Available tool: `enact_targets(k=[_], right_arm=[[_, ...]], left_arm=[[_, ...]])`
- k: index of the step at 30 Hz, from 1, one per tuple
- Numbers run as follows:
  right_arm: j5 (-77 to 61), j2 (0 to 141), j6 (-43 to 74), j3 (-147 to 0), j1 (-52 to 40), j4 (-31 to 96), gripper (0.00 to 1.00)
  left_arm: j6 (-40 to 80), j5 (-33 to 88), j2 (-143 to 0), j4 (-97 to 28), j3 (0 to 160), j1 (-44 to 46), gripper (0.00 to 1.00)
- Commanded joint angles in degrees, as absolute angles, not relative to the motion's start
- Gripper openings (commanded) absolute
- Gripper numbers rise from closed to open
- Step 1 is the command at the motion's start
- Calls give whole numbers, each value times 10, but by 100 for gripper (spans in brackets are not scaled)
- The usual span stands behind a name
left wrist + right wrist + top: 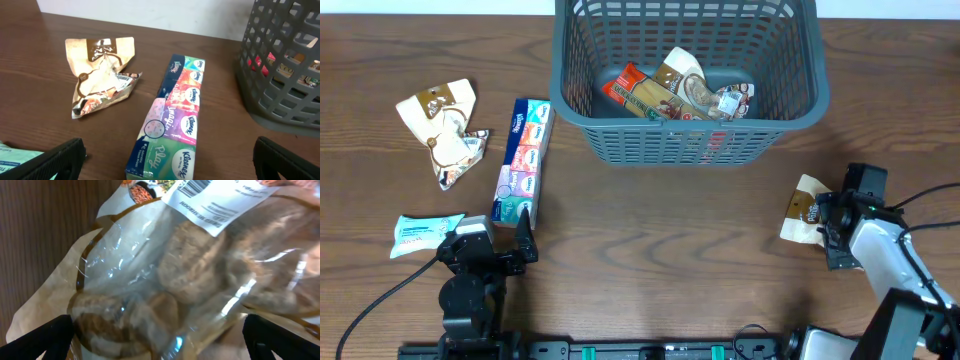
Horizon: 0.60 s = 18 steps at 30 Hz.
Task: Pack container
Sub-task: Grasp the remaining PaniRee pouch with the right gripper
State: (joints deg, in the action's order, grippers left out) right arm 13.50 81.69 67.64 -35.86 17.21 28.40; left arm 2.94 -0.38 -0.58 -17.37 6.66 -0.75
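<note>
The container (650,140), a large grey-blue lattice basket, stands at the table's far middle and shows at the right of the left wrist view (285,85). Several snack packets (675,95) lie inside it. My left gripper (485,238) (170,160) is open at the near left, its fingers either side of the near end of a long Kleenex tissue pack (523,160) (175,115), apart from it. My right gripper (828,232) (160,340) is open at the right, its jaws straddling a clear-windowed beige dried mushroom packet (805,210) (190,265) on the table.
A crumpled beige snack packet (445,125) (100,70) lies at the far left. A small white-and-green packet (425,232) (15,160) sits just left of my left gripper. Bare brown wood runs between the tissue pack and the mushroom packet.
</note>
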Motion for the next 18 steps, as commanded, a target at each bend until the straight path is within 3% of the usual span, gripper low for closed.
enact_targets(k=[1, 18], right_arm=[[130, 853, 672, -344, 178, 296, 99], [124, 884, 689, -330, 178, 293, 99]], left_arm=[[26, -4, -2, -181, 55, -11, 99], [26, -4, -2, -181, 55, -11, 99]])
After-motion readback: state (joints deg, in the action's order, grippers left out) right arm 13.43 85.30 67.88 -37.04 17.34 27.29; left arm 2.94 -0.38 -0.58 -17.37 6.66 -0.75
